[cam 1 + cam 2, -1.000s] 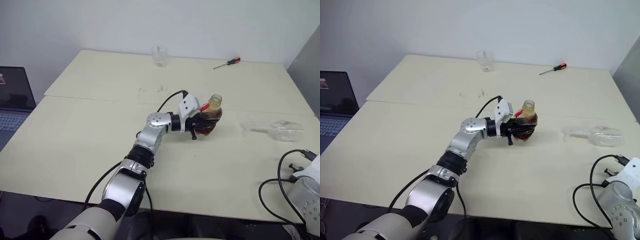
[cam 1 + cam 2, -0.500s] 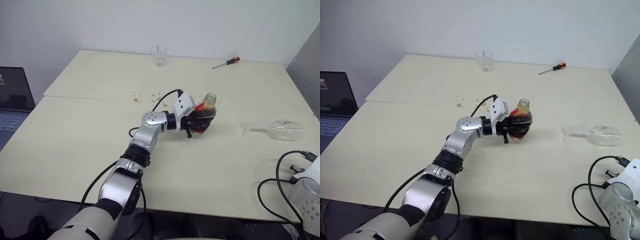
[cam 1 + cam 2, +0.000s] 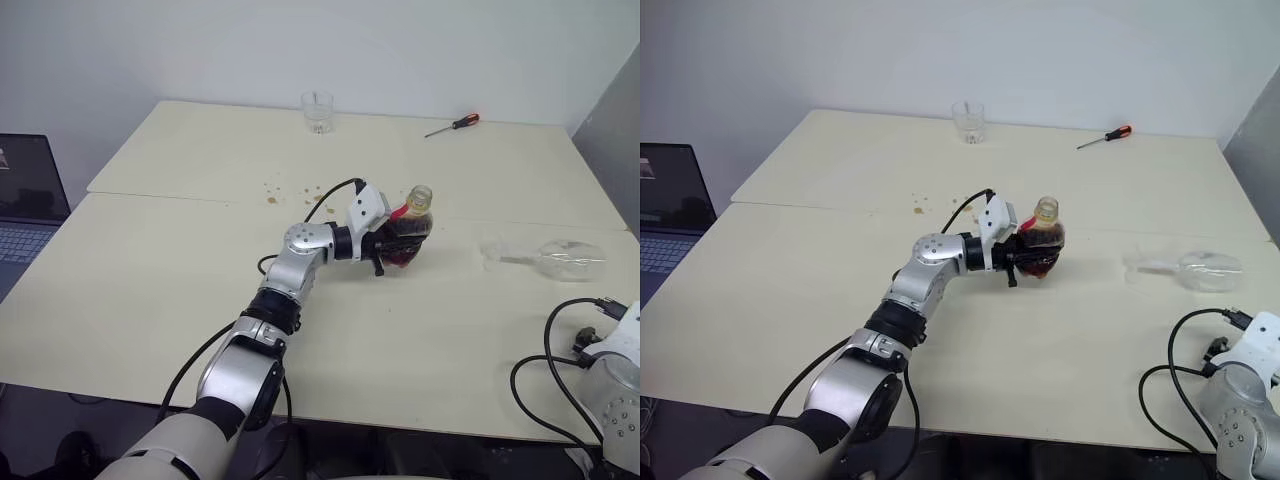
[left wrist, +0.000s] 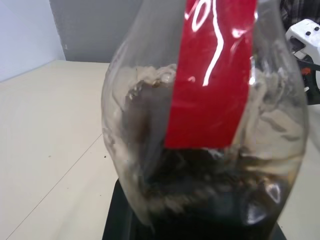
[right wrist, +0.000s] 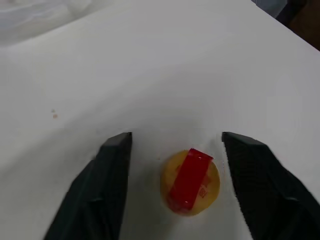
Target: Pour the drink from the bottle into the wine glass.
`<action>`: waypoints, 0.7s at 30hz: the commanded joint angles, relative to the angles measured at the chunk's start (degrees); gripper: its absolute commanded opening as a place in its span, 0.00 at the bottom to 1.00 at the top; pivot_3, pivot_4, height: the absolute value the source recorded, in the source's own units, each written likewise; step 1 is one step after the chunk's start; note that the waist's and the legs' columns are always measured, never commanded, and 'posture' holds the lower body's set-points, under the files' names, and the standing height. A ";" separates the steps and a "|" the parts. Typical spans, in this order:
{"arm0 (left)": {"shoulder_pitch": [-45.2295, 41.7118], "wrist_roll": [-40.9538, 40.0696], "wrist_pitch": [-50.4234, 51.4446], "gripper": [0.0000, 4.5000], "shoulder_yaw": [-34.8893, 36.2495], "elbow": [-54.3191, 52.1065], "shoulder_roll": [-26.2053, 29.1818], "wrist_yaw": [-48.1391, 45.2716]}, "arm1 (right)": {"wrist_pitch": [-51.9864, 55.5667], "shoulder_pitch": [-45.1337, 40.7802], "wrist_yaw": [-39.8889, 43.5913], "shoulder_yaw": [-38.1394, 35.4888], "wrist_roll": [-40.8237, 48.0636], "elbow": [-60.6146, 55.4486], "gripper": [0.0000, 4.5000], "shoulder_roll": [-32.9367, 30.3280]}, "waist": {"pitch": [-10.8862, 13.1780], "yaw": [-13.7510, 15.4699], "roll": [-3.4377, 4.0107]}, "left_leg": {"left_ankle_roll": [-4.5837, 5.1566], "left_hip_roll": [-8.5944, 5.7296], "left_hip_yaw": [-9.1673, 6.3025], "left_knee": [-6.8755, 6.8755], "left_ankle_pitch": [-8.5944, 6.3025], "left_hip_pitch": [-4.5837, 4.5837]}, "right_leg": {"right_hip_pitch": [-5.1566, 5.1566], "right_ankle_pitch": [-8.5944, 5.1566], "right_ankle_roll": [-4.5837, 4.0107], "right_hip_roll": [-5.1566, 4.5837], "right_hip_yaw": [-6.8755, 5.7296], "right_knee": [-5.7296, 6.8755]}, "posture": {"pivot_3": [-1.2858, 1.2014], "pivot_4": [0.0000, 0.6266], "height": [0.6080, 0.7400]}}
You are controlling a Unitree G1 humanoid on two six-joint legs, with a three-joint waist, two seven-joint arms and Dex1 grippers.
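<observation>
Left eye view shows the left gripper (image 3: 392,243) clamped on the bottle (image 3: 408,237), holding it upright above the middle of the table (image 3: 180,290), close to the seam where the two tabletops meet. The bottle's mouth is uncapped, a red strip runs along its neck, and the drink (image 4: 210,200) sits dark in its lower half, with froth above it in the left wrist view. The wine glass (image 3: 560,258) lies on its side near the table's right edge, well apart from the bottle, its foot turned toward the bottle. A few small brown drops (image 3: 272,195) mark the tabletop just beyond the seam, on the far side of the left arm.

A short clear tumbler (image 3: 318,112) stands near the far edge, and a red-handled screwdriver (image 3: 453,125) lies toward the far right corner.

In the right wrist view, the right gripper (image 5: 176,150) has its fingers spread wide, with the yellow cap (image 5: 190,182) resting on the table between them, touched by neither.
</observation>
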 commanded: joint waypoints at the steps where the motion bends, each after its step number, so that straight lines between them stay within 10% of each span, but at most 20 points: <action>1: -1.04 -1.36 -0.47 0.14 1.05 -2.59 -0.12 0.60 | 4.05 -1.11 0.83 -1.94 -1.37 -6.99 1.00 -0.86 | 0.00 0.00 0.00 | 0.00 0.00 0.00 0.00 0.00 0.00 | 0.00 0.00 0.00 0.00 0.00 0.00 | 0.52 0.24 1.00; 10: 0.62 -4.09 0.37 0.14 5.65 -3.03 1.00 4.59 | 15.70 -4.97 7.76 1.47 -5.19 -13.56 1.00 -6.81 | 0.00 -0.18 0.01 | 0.00 0.00 0.01 0.02 0.00 -0.03 | -0.08 0.01 0.01 0.00 0.06 0.03 | 0.52 0.24 1.00; 21: -0.90 -2.22 -6.80 0.14 16.57 9.08 8.11 28.01 | 9.41 -27.31 37.27 29.09 5.82 -14.85 1.00 -10.44 | 0.18 -0.17 -0.04 | 0.04 0.17 -0.31 0.06 0.03 -0.06 | -0.18 0.27 -0.29 0.43 -0.12 0.31 | 0.52 0.24 1.00</action>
